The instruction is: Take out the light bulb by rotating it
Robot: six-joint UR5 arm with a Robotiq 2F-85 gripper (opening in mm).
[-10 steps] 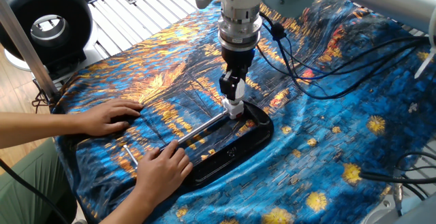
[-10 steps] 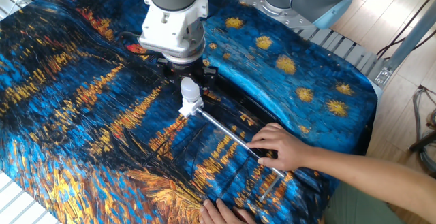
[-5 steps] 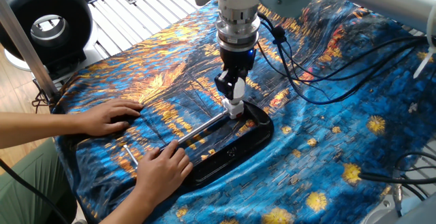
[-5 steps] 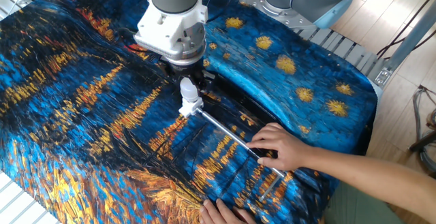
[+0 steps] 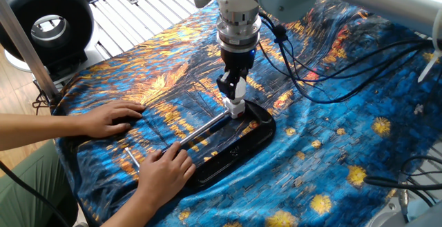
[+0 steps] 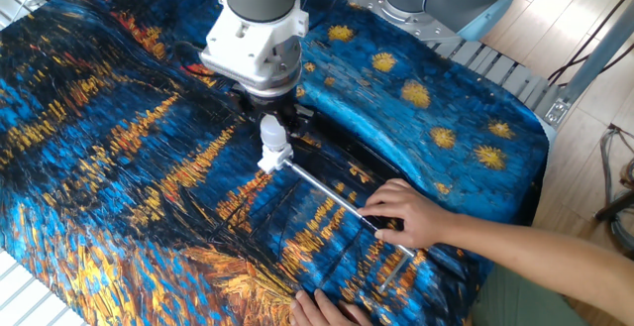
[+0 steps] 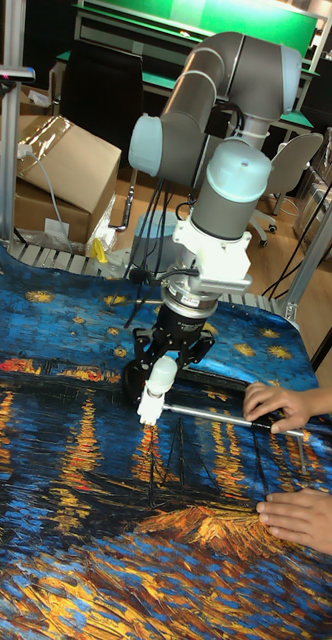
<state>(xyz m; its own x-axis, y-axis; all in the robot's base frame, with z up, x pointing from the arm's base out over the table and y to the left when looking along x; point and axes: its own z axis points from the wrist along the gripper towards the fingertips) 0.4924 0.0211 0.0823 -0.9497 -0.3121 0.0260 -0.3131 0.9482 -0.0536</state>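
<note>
Gripper [image 6: 269,128] comes straight down over the light bulb [image 6: 269,133], fingers [image 7: 189,350] clamped either side of the globe top. Bulb stands upright in the white socket [image 6: 274,158], long axis vertical and in line with the gripper's own axis, so the bulb is directly below the wrist, not off to a side. That lineup is what the unscrewing turns on: twist about that vertical line, then lift.

Socket sits at the end of the metal rod [image 6: 332,195], which runs away from the socket toward the person. Rod and socket rest over the black tray [image 5: 259,141] on the painted cloth [image 6: 119,167] covering the surface. One human hand [image 6: 406,212] presses the rod at the end far from the socket; the other hand [image 5: 110,120] lies flat on the cloth, further from the socket.

Bulb neck meets the socket top, looks not yet out. Judgement: mid-rotation step. Risk: the grip slipping on the smooth globe or the rod twisting if the hand lets go
</note>
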